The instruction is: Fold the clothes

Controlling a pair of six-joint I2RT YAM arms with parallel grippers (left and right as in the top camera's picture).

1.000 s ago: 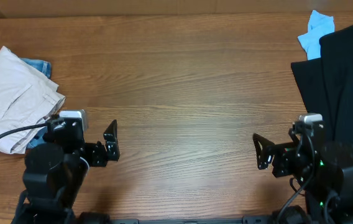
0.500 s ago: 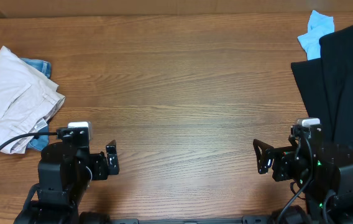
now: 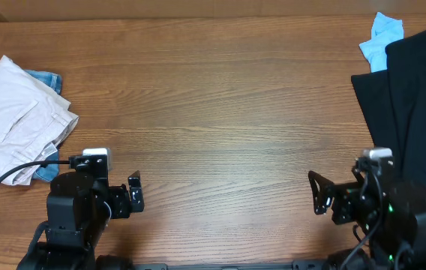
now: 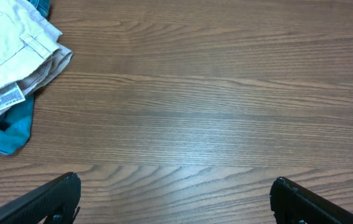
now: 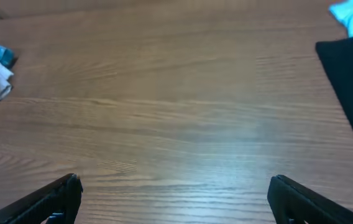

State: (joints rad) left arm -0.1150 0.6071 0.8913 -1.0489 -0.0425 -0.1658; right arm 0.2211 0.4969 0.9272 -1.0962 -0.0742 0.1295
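Wooden table (image 3: 220, 112), khaki shorts (image 3: 14, 112), white label (image 4: 10, 97) unreadable

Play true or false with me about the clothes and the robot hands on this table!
1. The pale beige cotton shorts lie at the left of the wooden table. True.
2. The left gripper holds the shorts. False: it is open and apart from them.
3. The black fabric garment lies on the right side. True.
4. The light blue cloth lies mid-table. False: it sits at the far right corner, by the black garment.
5. The right gripper is shut. False: it is open.
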